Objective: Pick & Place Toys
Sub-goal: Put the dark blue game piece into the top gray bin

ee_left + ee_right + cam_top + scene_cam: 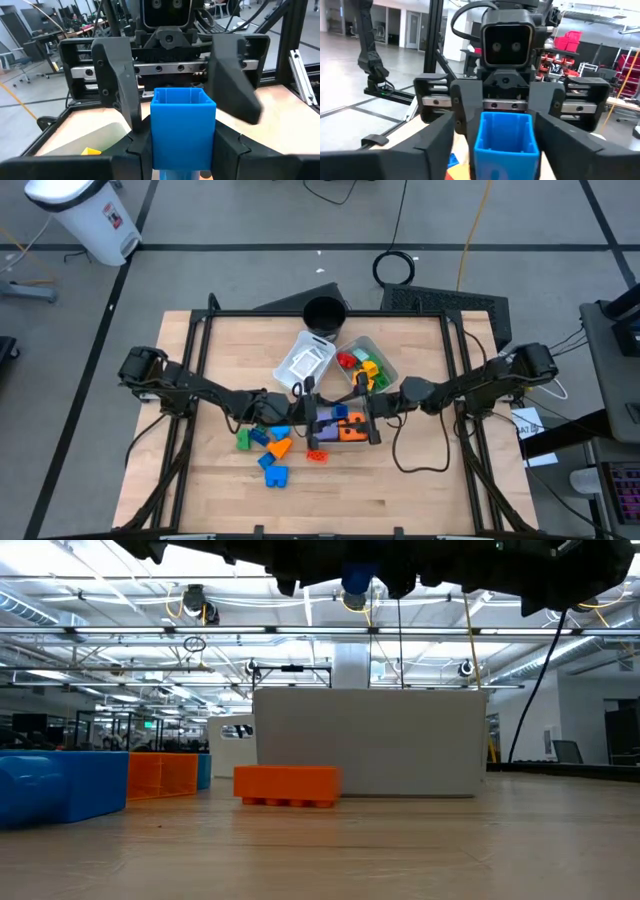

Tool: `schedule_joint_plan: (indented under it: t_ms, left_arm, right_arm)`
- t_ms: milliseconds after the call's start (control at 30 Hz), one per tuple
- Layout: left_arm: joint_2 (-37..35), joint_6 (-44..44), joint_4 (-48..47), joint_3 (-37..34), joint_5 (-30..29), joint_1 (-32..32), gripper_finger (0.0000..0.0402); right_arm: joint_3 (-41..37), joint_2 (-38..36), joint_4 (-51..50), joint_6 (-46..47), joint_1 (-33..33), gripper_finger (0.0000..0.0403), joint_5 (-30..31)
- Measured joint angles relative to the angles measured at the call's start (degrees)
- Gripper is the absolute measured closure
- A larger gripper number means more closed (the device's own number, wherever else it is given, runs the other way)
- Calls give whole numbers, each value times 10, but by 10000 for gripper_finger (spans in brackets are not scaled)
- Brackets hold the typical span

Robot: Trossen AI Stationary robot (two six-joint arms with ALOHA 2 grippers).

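Mid-task. Blue block (182,127) clamped between left gripper (182,150) fingers, raised at table centre, facing right gripper (505,145), still closing on it. Some toys already in grey tray (385,360); several blocks (268,448) left on table (420,470).

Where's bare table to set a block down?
Free: front strip of the table between the loose blocks and the near edge; back corners outside the white tray and grey tray. Crowded: centre, where left gripper and right gripper meet at a blue block.
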Motion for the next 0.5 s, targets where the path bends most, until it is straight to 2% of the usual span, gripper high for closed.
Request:
schedule_joint_plan:
  t_ms: [333, 500]
  left_arm:
    - [0, -7, -1, 0, -7, 0, 263]
    - [0, -47, -5, -1, 15, 0, 209]
  right_arm:
    - [0, -1, -3, 4, -1, 309, 22]
    - [1, 0, -18, 3, -1, 315, 16]
